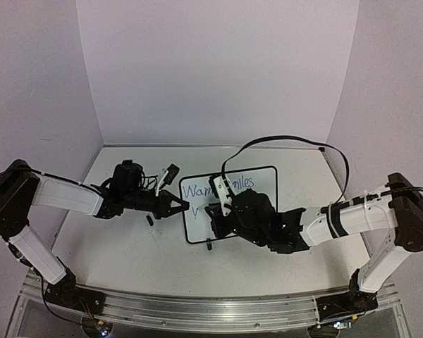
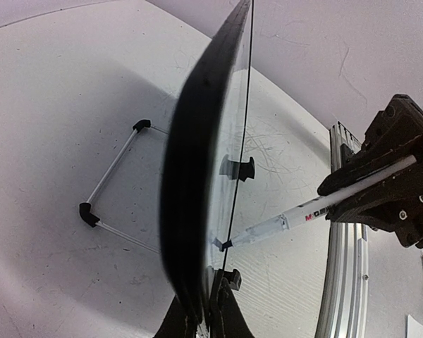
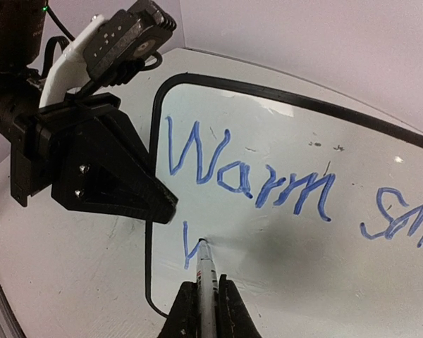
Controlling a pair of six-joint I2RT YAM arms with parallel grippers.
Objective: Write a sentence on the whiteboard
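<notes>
Three plain panels close in workspace: back wall (image 1: pixel 211 70), left wall (image 1: pixel 35 77), right wall (image 1: pixel 395 77), all pale lavender-white, meeting at straight vertical seams. White tabletop (image 1: pixel 127 246) spans between them, far edge tight against back wall. Surface matte, scuffed, with fine grey scratch marks (image 2: pixel 275 151) toward near edge. Ribbed aluminium rail (image 1: pixel 211 310) runs along near edge of tabletop, corner to corner. Light even, diffuse, from above, casting soft grey shadows on tabletop. Floor below rail too dark to make out.
</notes>
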